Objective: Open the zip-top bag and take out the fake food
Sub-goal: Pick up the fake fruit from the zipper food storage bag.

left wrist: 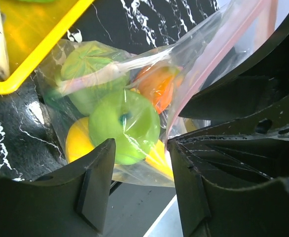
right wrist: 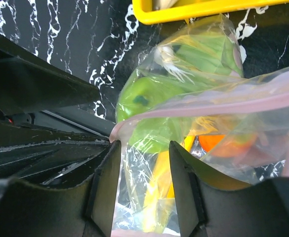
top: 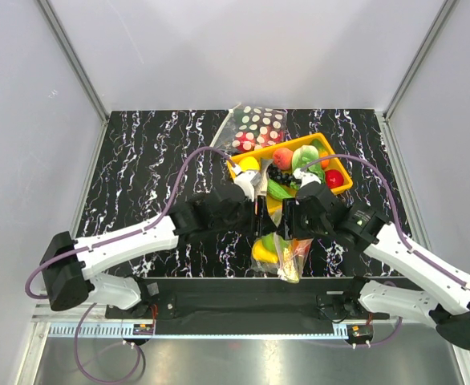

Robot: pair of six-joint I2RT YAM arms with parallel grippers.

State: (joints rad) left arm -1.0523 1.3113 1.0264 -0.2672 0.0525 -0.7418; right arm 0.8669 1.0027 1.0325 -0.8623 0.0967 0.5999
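Observation:
The zip-top bag (top: pixel 287 257) hangs in the air near the table's front edge, between the two arms. Fake food shows through it: a green apple (left wrist: pixel 125 126), an orange piece (left wrist: pixel 157 86) and a yellow piece (left wrist: pixel 78 140). My left gripper (top: pixel 259 212) (left wrist: pixel 140 148) is open right at the bag's near edge, its jaws apart with grey floor showing in the gap. The pink zip strip (right wrist: pixel 203 106) runs from my right gripper's left fingertip across the bag (right wrist: pixel 223 84). My right gripper (top: pixel 287 228) (right wrist: pixel 144 148) stands open, with loose bag film and yellow food showing between its fingers.
A yellow tray (top: pixel 333 152) with more toy fruit stands just behind the grippers; its rim (left wrist: pixel 41 44) is close to the bag. A polka-dot bag (top: pixel 259 124) lies behind the tray. Both wrists crowd together over the bag.

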